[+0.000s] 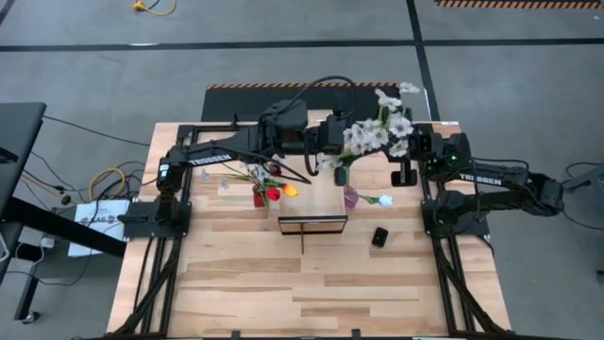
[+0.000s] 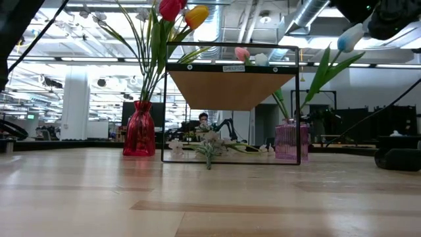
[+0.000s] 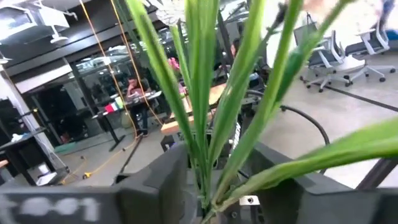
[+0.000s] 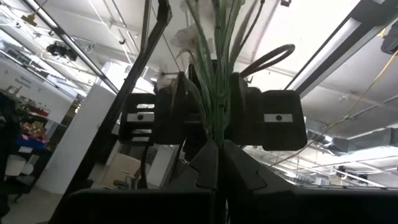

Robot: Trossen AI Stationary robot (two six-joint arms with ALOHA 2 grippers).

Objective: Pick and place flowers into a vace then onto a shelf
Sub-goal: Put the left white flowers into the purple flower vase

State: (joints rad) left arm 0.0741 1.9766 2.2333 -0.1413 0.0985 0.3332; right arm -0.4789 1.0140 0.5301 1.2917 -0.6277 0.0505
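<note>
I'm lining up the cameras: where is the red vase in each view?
High view: red vase left of the shelf.
Low view: red vase left of the shelf.
Left wrist view: not visible.
Right wrist view: not visible.
Shared landmark: the shelf.

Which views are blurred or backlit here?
Left wrist view: the stems are close and soft, and the end effector is blurred. Right wrist view: bright ceiling leaves stems and both end effectors dark. Low view: the red vase is backlit. High view: evenly lit.

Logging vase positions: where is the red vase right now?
High view: the red vase stands left of the shelf, holding red and yellow tulips.
</note>
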